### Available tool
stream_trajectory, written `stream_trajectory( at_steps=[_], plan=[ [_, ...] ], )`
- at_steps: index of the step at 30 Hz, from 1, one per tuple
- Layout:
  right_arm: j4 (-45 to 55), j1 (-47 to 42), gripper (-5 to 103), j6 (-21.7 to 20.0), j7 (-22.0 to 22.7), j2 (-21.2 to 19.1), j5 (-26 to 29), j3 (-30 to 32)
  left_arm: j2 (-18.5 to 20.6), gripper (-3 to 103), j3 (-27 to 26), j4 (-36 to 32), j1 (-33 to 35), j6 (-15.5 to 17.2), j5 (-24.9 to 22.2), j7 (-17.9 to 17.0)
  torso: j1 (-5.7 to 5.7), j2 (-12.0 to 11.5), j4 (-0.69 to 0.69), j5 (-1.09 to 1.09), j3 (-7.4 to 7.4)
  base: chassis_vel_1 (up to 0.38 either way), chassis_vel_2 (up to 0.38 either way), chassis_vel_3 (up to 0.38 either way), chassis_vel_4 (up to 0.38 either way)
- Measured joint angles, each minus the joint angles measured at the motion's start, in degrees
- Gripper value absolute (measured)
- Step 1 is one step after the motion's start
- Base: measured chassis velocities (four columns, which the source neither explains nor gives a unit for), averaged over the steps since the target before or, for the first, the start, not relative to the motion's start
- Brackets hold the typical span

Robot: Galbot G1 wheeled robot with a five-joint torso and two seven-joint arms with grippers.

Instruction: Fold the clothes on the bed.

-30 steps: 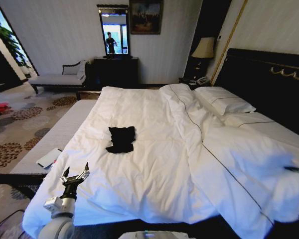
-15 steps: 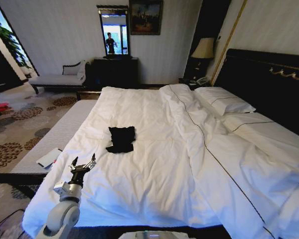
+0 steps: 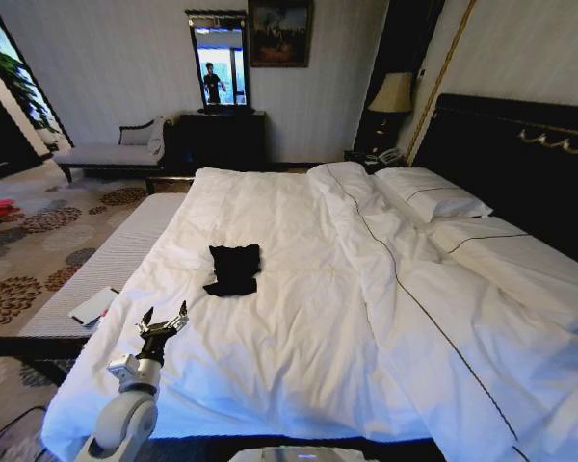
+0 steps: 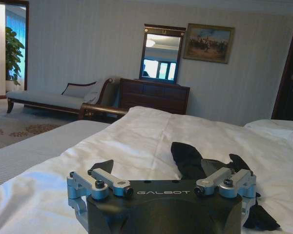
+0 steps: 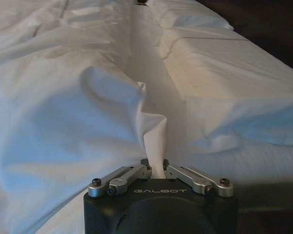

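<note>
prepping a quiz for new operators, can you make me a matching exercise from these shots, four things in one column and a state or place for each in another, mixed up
Things:
1. clothes
2. left gripper
3. right gripper
4. bed

States or places:
A. fingers pinched on a ridge of white duvet
B. covered by a rumpled white duvet, dark headboard on the robot's right
C. small black heap lying on the duvet, not held
D. fingers spread open, above the duvet on the robot's side of the black garment

Pairs: 1-C, 2-D, 3-A, 4-B
</note>
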Motion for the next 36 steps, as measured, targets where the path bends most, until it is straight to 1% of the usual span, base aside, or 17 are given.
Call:
stream_trajectory(
  at_steps=[4,6,9,11,13,16,21,23,26,34,35,36],
  plan=[
    [-0.03,0.82,1,-0.22,0.11,-1.64,-1.71,-0.66,0.11,100,-0.05,-0.01,0.13,0.33,-0.05,-0.07,0.0,0.0,0.0,-0.01,0.0,0.0,0.0,0.0,0.0],
    [0.43,1.32,1,-0.27,0.33,-2.7,-2.51,-1.29,-0.01,100,0.01,0.21,0.13,0.33,0.08,-0.07,0.0,0.0,-0.02,0.0,0.0,0.0,0.0,0.0,0.0],
    [0.27,2.27,1,-0.15,0.81,-3.6,-3.2,-2.16,-0.27,100,0.27,0.43,0.14,0.32,0.29,-0.07,0.0,0.0,-0.01,-0.01,0.0,0.0,0.0,0.0,0.0],
    [-0.66,2.96,1,0.38,0.86,-4.23,-4.79,-2.87,-0.43,100,0.5,0.48,0.19,0.27,0.53,-0.07,0.0,0.0,0.02,-0.01,0.0,0.0,0.0,0.0,0.0],
    [-2.04,3.74,1,1.19,0.61,-5.01,-6.92,-3.7,-0.47,100,0.59,0.63,0.21,0.21,0.6,-0.07,0.0,0.0,0.01,-0.01,0.0,0.0,0.0,0.0,0.0],
    [-3.33,4.9,1,2.02,0.42,-5.74,-8.56,-4.65,-0.43,100,0.61,0.7,0.21,0.18,0.63,-0.07,0.0,0.0,-0.01,0.0,0.0,0.0,0.0,0.0,0.0],
    [-6.23,7.43,1,3.64,0.58,-6.62,-11.27,-6.81,0.07,100,0.63,0.4,0.24,0.38,0.99,-0.18,0.0,0.0,0.04,0.0,0.0,0.0,0.0,0.0,0.0],
    [-6.63,7.94,1,3.74,0.72,-6.81,-11.48,-7.23,0.27,100,0.64,0.25,0.2,0.47,1.09,-0.25,0.0,0.0,0.03,0.0,0.0,0.0,0.0,0.0,0.0],
    [-7.2,9.3,1,3.88,1.2,-7.29,-11.9,-8.45,0.94,100,0.61,-0.35,-0.04,1.06,1.18,-0.58,0.0,0.0,-0.01,-0.01,0.0,0.0,0.0,0.0,0.0],
    [-8.8,11.76,-1,4.81,3.29,-6.92,-11.77,-10.63,0.6,100,1.2,-1.12,0.55,1.58,2.01,-0.94,0.0,0.0,-0.02,-0.01,0.0,0.0,0.0,0.0,0.0],
    [-8.65,11.8,4,4.86,3.34,-6.92,-11.7,-10.64,0.55,100,1.23,-1.28,0.78,1.59,2.15,-0.94,0.0,0.0,-0.04,-0.01,0.0,0.0,0.0,0.0,0.0],
    [-8.65,11.8,4,4.86,3.34,-6.92,-11.7,-10.64,0.55,100,1.23,-1.28,0.78,1.59,2.15,-0.94,0.0,0.0,-0.04,-0.01,0.0,0.0,0.0,0.0,0.0]
  ],
)
